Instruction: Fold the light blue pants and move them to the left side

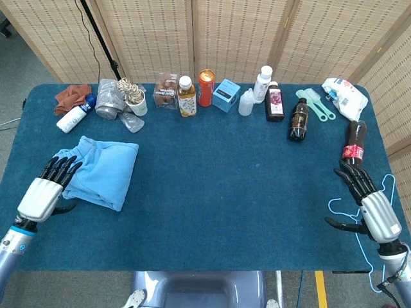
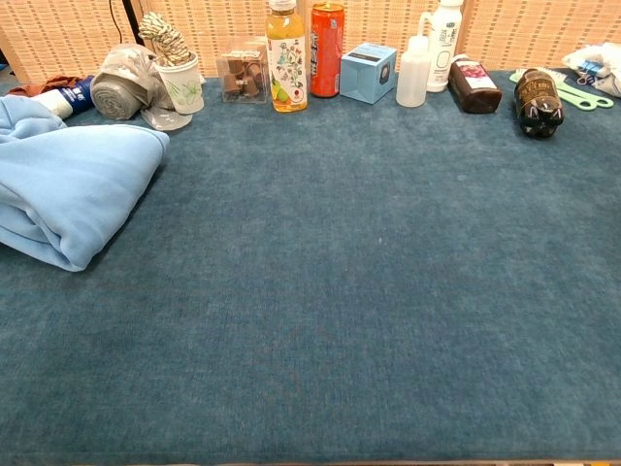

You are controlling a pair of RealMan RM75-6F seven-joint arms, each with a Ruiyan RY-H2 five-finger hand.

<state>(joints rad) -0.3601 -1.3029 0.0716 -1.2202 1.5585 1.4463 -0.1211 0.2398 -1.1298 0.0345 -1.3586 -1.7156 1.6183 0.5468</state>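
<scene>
The light blue pants (image 1: 101, 170) lie folded in a thick bundle on the left side of the blue table (image 1: 225, 186); the chest view has them (image 2: 68, 189) at its left edge. My left hand (image 1: 46, 192) sits just left of the bundle, fingers spread and pointing toward it, holding nothing. Over at the table's right edge my right hand (image 1: 371, 204) hovers with fingers apart and nothing in it. Neither hand shows in the chest view.
A row of bottles, a red can (image 1: 206, 87), a blue box (image 1: 226, 95) and a paper cup (image 1: 135, 102) lines the back edge. A cola bottle (image 1: 354, 145) lies near my right hand. A light blue hanger (image 1: 379, 212) sits at the right edge.
</scene>
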